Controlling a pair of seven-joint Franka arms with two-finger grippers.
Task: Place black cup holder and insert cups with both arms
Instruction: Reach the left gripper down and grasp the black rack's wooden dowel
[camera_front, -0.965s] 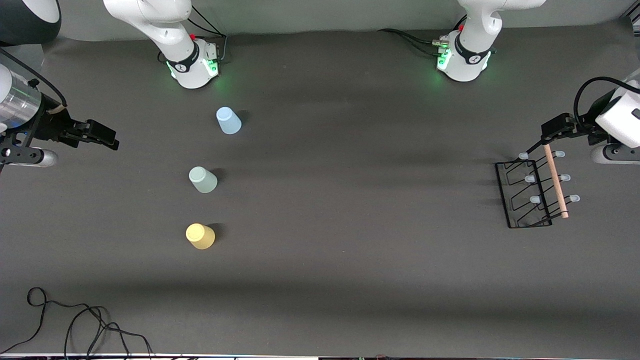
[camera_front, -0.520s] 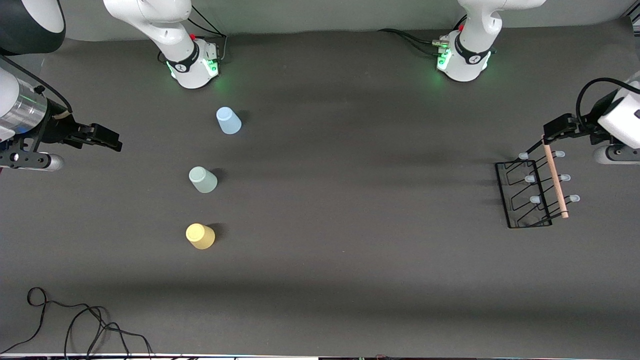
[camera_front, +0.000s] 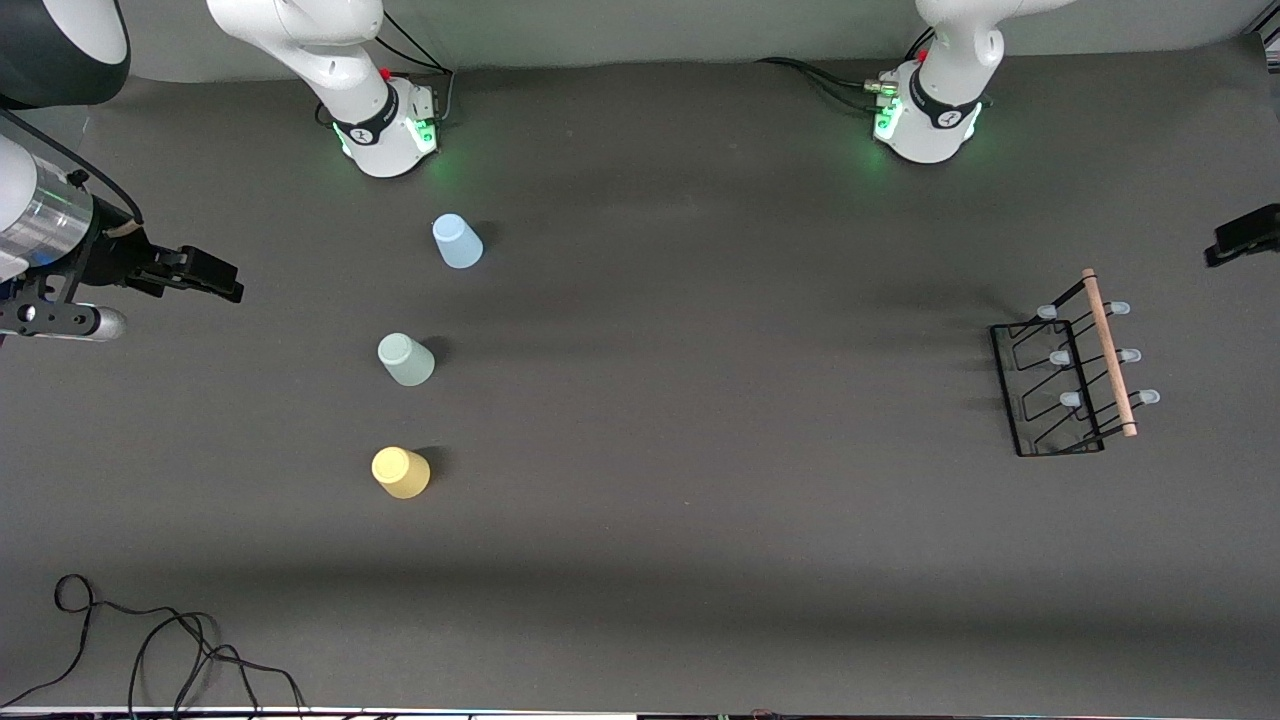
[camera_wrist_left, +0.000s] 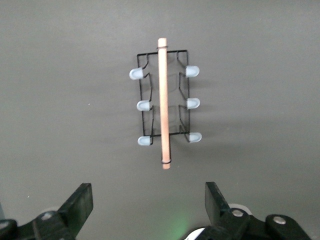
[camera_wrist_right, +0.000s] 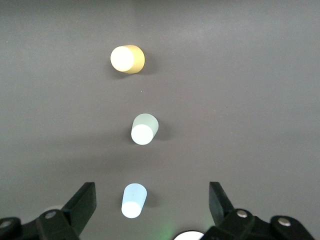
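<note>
The black cup holder (camera_front: 1110, 355) stands on the table toward the left arm's end, its wooden handle on top and pale pegs on both sides. It shows whole in the left wrist view (camera_wrist_left: 163, 100). My left gripper (camera_front: 1240, 238) (camera_wrist_left: 148, 202) hangs open and empty over the table's edge at that end, apart from the holder. Three cups stand upside down in a row toward the right arm's end: light blue (camera_front: 457, 241), pale green (camera_front: 405, 360), yellow (camera_front: 400, 472). My right gripper (camera_front: 215, 280) waits open beside them, holding nothing (camera_wrist_right: 152, 202).
The two arm bases (camera_front: 385, 125) (camera_front: 925, 120) glow green along the table's edge farthest from the front camera. A loose black cable (camera_front: 150, 650) lies at the corner nearest that camera, at the right arm's end. Dark cloth covers the table.
My left gripper has drawn back from the end of the holder's handle toward the table's edge and now shows only partly in the front view. The right gripper barely moved.
</note>
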